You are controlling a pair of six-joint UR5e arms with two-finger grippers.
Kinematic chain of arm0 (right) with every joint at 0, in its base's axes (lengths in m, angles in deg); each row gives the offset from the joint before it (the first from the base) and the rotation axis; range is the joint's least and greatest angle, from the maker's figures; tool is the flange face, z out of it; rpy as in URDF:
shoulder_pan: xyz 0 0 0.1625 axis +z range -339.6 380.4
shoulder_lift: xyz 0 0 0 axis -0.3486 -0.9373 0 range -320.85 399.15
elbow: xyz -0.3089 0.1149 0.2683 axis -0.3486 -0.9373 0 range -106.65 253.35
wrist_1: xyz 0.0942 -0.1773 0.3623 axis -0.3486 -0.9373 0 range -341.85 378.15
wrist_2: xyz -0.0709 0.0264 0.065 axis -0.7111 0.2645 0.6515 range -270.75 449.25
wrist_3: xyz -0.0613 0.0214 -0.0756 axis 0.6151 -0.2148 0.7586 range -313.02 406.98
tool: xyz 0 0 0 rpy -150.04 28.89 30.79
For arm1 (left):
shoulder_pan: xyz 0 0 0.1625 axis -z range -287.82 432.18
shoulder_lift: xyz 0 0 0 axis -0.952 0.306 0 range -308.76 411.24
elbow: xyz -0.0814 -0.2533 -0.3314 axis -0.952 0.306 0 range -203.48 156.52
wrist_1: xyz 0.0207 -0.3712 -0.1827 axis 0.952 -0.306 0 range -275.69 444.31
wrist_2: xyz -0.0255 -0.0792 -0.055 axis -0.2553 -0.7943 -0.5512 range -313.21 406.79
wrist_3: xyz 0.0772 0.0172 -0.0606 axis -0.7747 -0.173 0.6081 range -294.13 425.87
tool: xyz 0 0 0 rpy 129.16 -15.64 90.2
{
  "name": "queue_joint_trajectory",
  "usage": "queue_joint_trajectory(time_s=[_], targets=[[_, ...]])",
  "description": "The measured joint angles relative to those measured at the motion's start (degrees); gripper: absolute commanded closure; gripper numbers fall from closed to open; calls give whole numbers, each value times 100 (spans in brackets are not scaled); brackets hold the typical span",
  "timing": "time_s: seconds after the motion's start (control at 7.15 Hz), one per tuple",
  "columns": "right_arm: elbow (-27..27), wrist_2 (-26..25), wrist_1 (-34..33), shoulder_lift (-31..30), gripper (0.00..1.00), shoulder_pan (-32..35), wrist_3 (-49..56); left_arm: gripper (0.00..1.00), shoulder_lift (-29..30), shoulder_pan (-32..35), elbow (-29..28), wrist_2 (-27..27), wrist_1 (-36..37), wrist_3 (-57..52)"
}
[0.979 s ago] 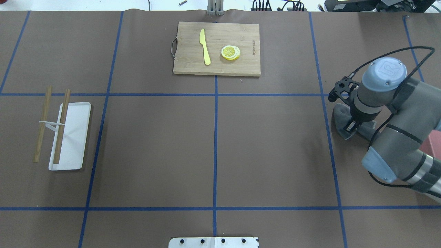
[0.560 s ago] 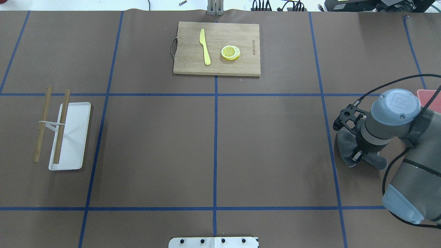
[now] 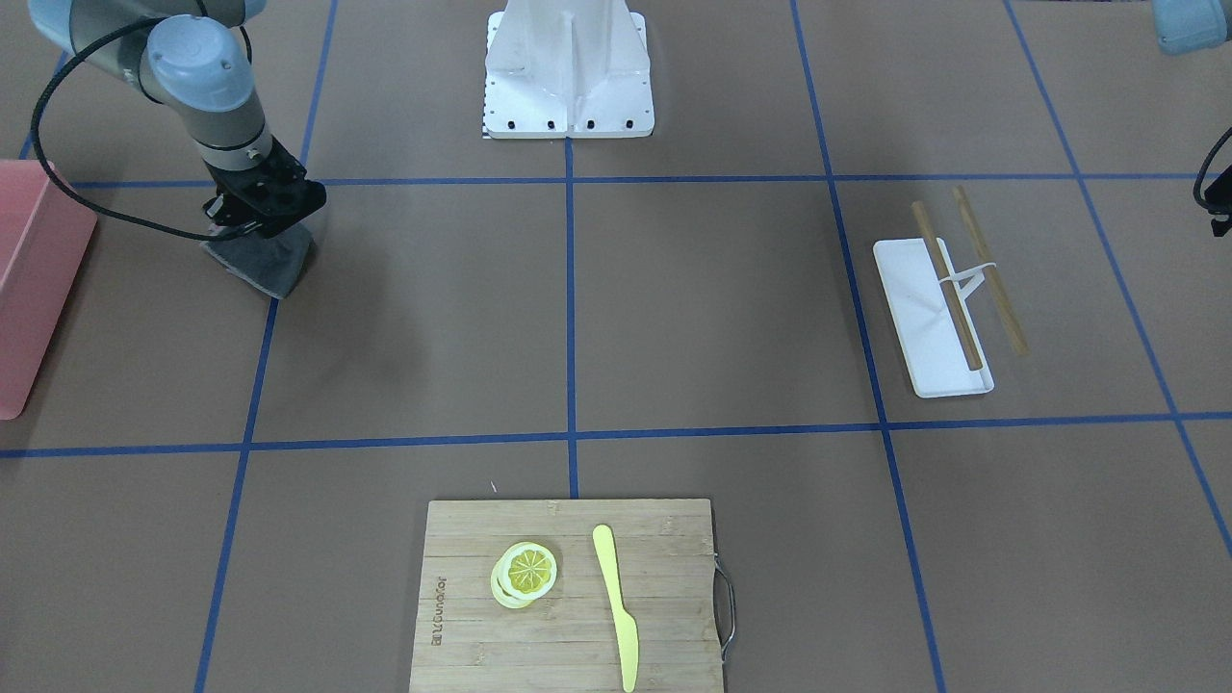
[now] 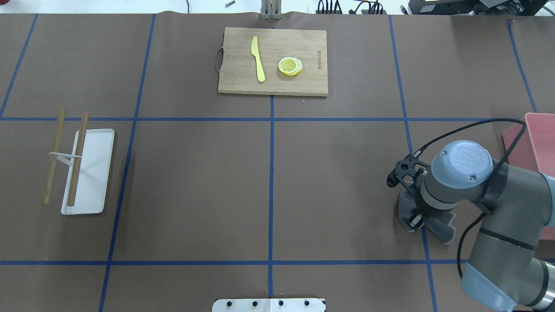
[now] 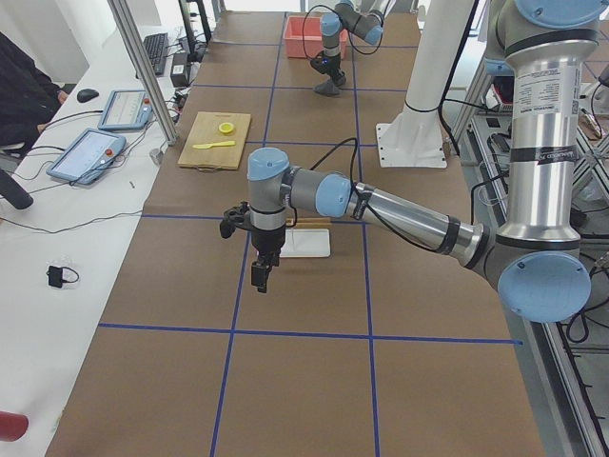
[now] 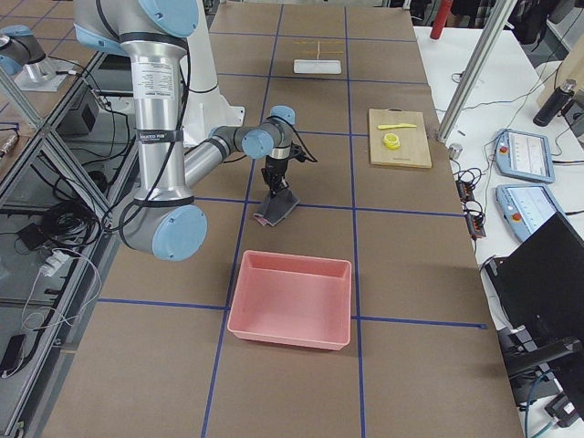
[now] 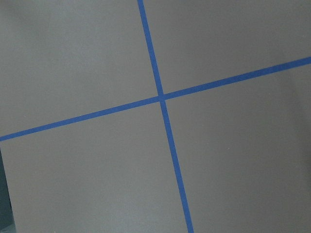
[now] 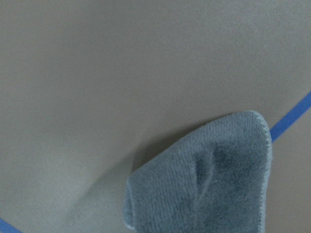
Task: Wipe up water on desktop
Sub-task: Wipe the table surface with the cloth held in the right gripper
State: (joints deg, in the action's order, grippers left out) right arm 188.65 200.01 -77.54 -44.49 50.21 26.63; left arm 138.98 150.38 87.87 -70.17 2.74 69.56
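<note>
Now, cloth (image 4: 443,229) in right gripper (image 4: 415,221), on desktop (image 4: 342,182)

Bright, even and diffuse from overhead, flat and dull on the matte brown desktop (image 4: 338,182). Only soft, blurred-edged shadows: a faint smudge beside the grey, pale-blue-capped right arm (image 3: 207,87) near the desk's right edge, a thin dark band along the white rectangular plastic tray (image 4: 93,173) by the left edge, another under the pale bamboo cutting board (image 4: 273,60) at the far edge. Crisp in both fixed table views; blown-out white beyond the far edge. Steep perspective in the end views, far things small and soft. Greyed, low-contrast colour in both wrist views: dark lower-left corner in the left, slight softness on the grey fleecy cloth (image 8: 209,189) and its blurred shadow in the right.
</note>
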Motion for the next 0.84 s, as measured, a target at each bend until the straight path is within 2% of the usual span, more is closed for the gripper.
queue_joint_trajectory(time_s=[0.28, 0.84], targets=[[-588, -12, 22, 307, 100, 442, 278, 2, 36, 10, -22, -3, 0, 2], [-1575, 62, 35, 772, 100, 1717, 1655, 2, 63, 19, -3, -35, 0, 30]])
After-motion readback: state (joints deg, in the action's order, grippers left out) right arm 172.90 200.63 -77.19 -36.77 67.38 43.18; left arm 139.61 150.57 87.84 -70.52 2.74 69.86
